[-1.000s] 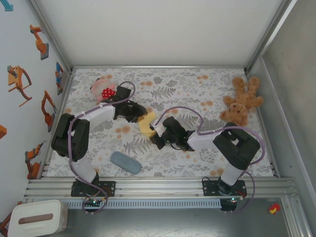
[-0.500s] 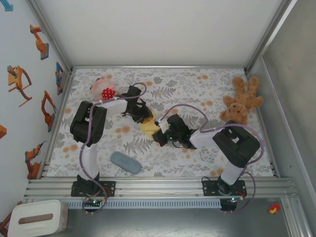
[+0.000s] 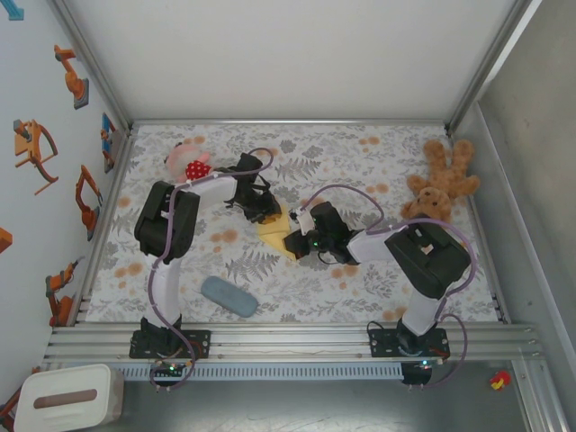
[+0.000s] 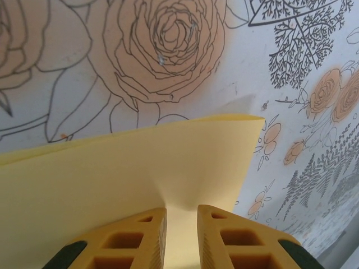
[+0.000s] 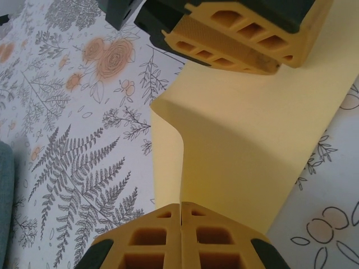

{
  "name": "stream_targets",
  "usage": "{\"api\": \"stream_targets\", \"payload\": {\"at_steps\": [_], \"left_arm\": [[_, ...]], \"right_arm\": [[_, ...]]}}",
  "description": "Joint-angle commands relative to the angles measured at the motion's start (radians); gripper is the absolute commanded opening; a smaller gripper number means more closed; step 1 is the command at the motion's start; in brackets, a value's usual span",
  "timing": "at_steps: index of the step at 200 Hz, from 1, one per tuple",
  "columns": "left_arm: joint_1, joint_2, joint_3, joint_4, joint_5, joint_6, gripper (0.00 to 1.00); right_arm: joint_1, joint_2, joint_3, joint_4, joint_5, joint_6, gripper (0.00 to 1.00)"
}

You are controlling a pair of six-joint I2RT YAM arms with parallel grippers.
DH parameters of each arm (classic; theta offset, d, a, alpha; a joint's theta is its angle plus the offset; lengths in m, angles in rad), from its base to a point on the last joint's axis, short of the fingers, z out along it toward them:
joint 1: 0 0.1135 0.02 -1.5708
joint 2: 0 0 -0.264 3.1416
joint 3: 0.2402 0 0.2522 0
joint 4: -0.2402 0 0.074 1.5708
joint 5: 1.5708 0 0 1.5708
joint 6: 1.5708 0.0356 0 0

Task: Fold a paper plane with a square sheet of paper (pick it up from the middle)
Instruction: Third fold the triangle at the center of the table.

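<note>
- The sheet (image 3: 272, 232) sat about mid-table on the flowered mat (image 3: 360, 288), caught between the two arms and lifted off the cloth in a loose bend rather than lying flat.
- The left gripper (image 3: 266, 212) came at it from the far left. In its wrist view the fingers (image 4: 129, 238) stood only a narrow gap apart, with the yellow paper (image 4: 140, 168) lying smooth beneath them, so it pressed on the sheet without pinching it.
- The right gripper (image 3: 292, 241) met the sheet from the near right. Its fingers (image 5: 151, 238) were pressed flat together on the near edge of the paper (image 5: 247, 145), which curled upward just beyond the tips.
- From the right wrist, the left gripper (image 5: 235, 42) showed resting on top of the sheet.
- A brown bear (image 3: 439, 184) lay at the far right, well apart.
- A grey-blue pad (image 3: 229, 295) lay near left.
- A pink and red toy (image 3: 187, 164) sat far left.
</note>
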Motion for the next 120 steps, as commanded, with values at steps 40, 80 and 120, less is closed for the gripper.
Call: {"api": "stream_targets", "payload": {"at_steps": [40, 80, 120], "left_arm": [[-0.016, 0.051, 0.019, -0.087, 0.006, 0.061, 0.21], [-0.016, 0.049, 0.020, -0.091, 0.004, 0.064, 0.20], [-0.016, 0.048, 0.019, -0.091, 0.006, 0.065, 0.20]], "right_arm": [[-0.003, 0.046, 0.056, -0.064, 0.009, 0.013, 0.00], [-0.004, 0.059, 0.070, -0.069, -0.016, 0.013, 0.00], [-0.004, 0.072, 0.084, -0.076, -0.025, 0.016, 0.00]]}}
